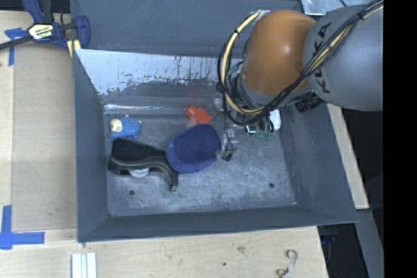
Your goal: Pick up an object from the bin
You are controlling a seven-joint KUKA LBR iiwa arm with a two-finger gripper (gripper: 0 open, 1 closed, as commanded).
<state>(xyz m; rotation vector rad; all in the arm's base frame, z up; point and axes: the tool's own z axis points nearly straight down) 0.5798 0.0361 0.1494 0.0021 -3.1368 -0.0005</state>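
My gripper hangs low in the middle of the bin, its metal fingertips just right of a dark blue rounded pad and touching or nearly touching its edge. A small orange piece lies just behind the blue pad, to the gripper's left. The orange dome on the wrist hides most of the gripper body.
A black curved handle-like tool lies left of the blue pad, reaching toward the bin's front. A small blue thing with a pale cap sits at the back left. Bare floor lies at the front right.
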